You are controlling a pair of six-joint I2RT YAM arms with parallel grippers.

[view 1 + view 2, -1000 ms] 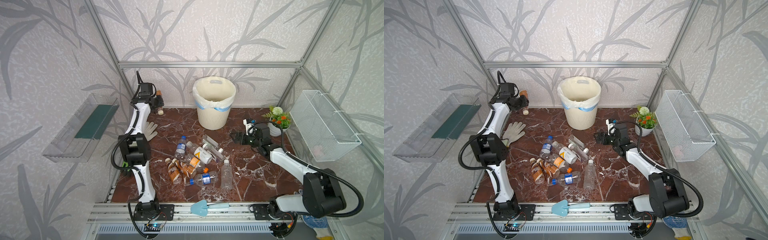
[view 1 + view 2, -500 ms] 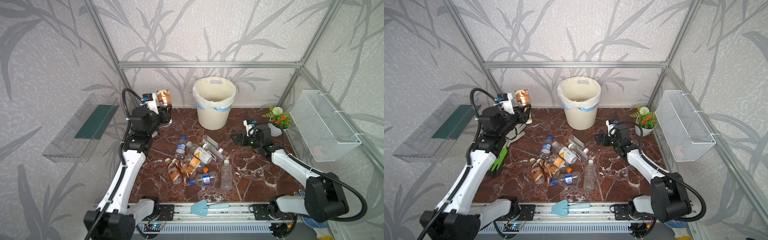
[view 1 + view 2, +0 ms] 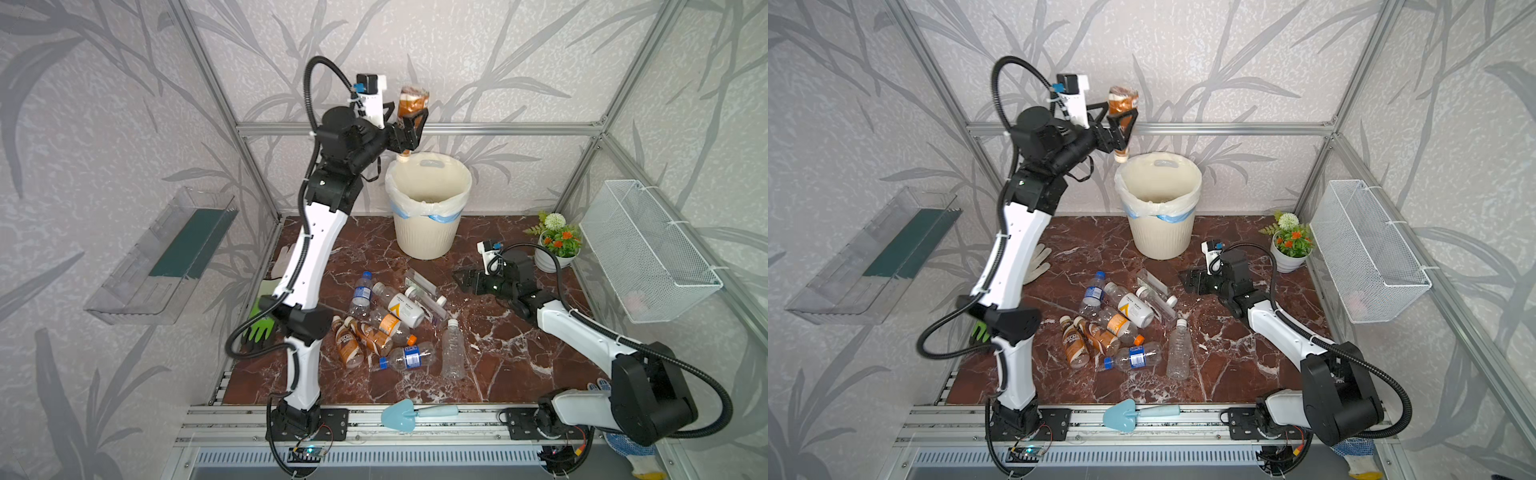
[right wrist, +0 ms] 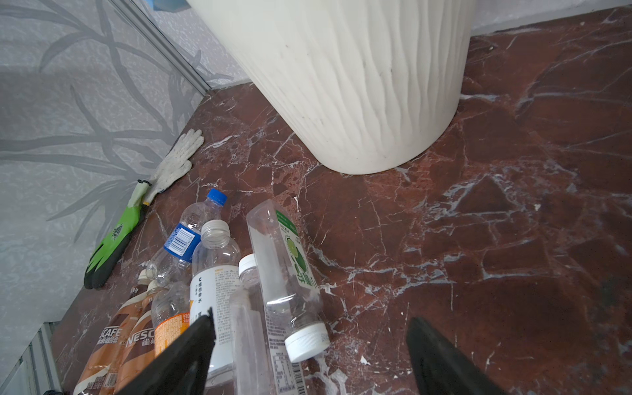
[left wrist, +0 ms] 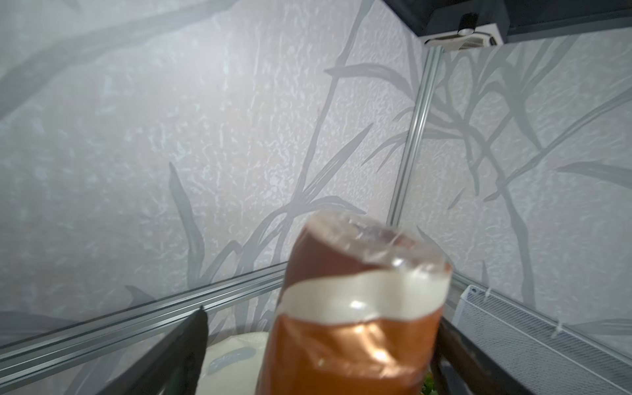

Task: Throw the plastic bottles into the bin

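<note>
A brown-labelled bottle [image 3: 412, 103] [image 3: 1122, 101] [image 5: 359, 307] hangs cap down between the jaws of my left gripper [image 3: 409, 126] [image 3: 1121, 124] [image 5: 323, 318], high over the left rim of the bin [image 3: 428, 232] [image 3: 1158, 237]. In the left wrist view those jaws stand open, with a gap between one finger [image 5: 191, 342] and the bottle. Several plastic bottles [image 3: 386, 320] [image 3: 1121, 324] [image 4: 212, 273] lie in a pile mid-table. My right gripper [image 3: 463, 280] [image 3: 1190, 280] [image 4: 309, 328] is open and empty, low over the table just right of the pile, facing the bin's ribbed wall [image 4: 359, 85].
A white glove [image 3: 282, 259] and a green glove [image 3: 259, 328] lie by the left wall. A flower pot [image 3: 557, 249] stands at the back right, below a wire basket [image 3: 648, 249]. A clear shelf [image 3: 166, 257] hangs on the left wall. A blue trowel [image 3: 411, 415] rests on the front rail.
My left arm has swung up from the back-left corner to above the bin's rim, carrying the brown bottle, and its jaws have opened. The right gripper has barely moved.
</note>
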